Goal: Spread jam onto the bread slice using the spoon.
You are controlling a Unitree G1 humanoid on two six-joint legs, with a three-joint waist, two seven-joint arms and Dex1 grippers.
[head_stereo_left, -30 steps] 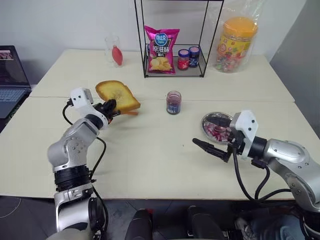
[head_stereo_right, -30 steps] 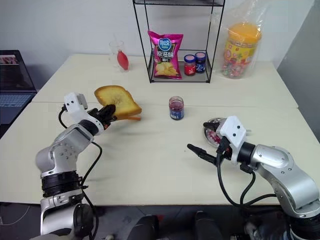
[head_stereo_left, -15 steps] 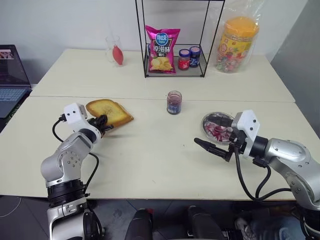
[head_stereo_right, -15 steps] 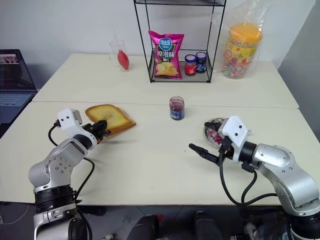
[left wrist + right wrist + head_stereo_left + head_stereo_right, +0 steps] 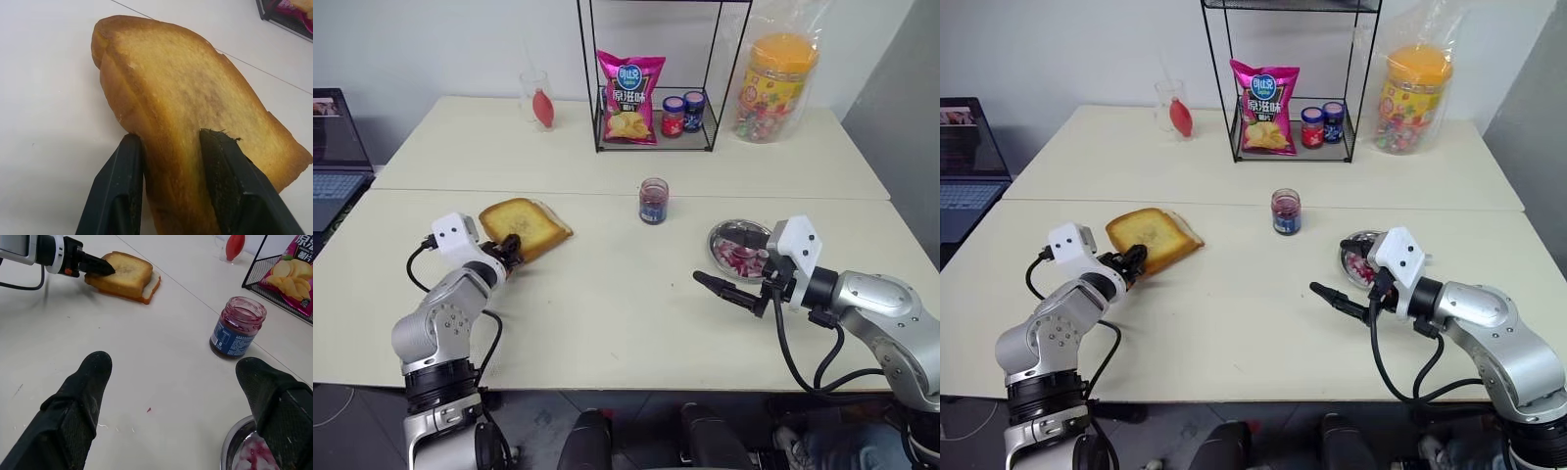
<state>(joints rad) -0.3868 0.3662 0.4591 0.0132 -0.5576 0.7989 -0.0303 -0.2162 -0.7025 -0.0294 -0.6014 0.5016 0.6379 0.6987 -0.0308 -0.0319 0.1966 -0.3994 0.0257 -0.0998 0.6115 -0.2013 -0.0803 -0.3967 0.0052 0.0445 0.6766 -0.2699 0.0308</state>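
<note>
Your left gripper straddled a corner of the bread slice, which lay on top of another slice, fingers on either side. The jam jar stood mid-table. Your right gripper hovered wide open, empty, beside the metal dish.

silver-grey jointed arms, white wrist boxes, looping black cables, matte black gripper fingers.

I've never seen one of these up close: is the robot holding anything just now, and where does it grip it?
The left gripper has its fingers on either side of the bread slice at a crust edge; whether it grips cannot be told. The right gripper is open, empty.
</note>
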